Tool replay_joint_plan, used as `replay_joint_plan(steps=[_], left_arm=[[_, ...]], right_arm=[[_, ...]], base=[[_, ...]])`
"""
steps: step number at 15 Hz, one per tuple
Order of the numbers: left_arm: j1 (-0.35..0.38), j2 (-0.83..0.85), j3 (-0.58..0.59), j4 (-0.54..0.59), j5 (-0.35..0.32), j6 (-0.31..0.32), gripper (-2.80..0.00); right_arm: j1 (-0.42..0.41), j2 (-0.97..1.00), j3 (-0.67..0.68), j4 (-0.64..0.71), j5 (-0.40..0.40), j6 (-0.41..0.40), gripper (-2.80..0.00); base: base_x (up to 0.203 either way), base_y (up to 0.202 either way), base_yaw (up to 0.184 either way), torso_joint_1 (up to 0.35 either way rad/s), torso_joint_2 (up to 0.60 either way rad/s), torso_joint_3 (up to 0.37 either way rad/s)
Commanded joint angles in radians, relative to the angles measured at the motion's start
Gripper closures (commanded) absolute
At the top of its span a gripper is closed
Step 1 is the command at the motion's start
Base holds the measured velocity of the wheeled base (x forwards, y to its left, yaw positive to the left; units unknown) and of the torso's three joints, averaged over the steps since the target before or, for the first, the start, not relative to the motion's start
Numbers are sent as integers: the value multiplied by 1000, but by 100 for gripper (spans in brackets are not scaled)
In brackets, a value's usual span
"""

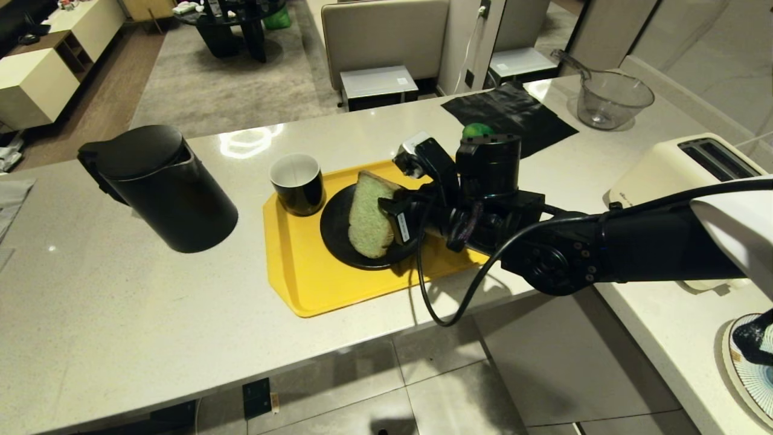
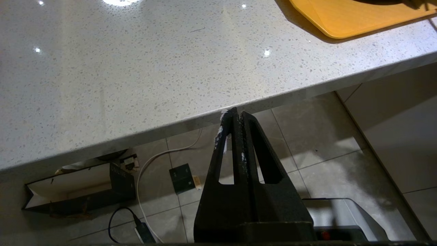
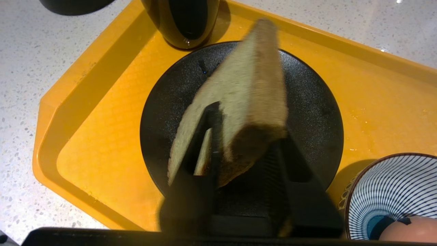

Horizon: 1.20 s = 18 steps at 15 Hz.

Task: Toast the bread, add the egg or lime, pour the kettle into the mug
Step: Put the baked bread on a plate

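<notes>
While the kettle [image 1: 158, 186] stands alone at the left of the desk [image 1: 90, 314], the mug [image 1: 297, 183] sits on the yellow tray [image 1: 314, 290], touching the black plate [image 1: 338, 232]. Above that plate the right hand [image 1: 395, 205] has its fingers apart around the tilted bread [image 1: 368, 217], one edge near the plate; I judge the slice could tip or slide off. Open desk lies leftward; the lime [image 1: 477, 130] and toaster [image 1: 688, 166] lie rightward. The left hand [image 2: 234, 118], fingers together, is parked higher than the desk top, just beyond its edge.

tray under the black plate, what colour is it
Yellow tray; the right wrist view shows it best, under the plate.
</notes>
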Motion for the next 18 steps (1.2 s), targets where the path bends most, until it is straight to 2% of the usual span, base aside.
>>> replay_joint_plan(steps=[1,7,11,16,18], left_arm=[[-1,-1,0,0,0,0,0],[0,-1,0,0,0,0,0],[0,1,0,0,0,0,0],[0,-1,0,0,0,0,0],[0,-1,0,0,0,0,0]], right_arm=[[0,2,2,-3,-10,-5,-280],[1,-1,4,-3,-13,-25,-280],[9,5,6,-42,-6,-106,-280],[50,38,-2,-103,-12,-124,-280],[53,48,-2,-107,-13,-161,-280]], base=[[0,0,0,0,0,0],[0,0,0,0,0,0],[0,0,0,0,0,0],[0,0,0,0,0,0],[0,0,0,0,0,0]])
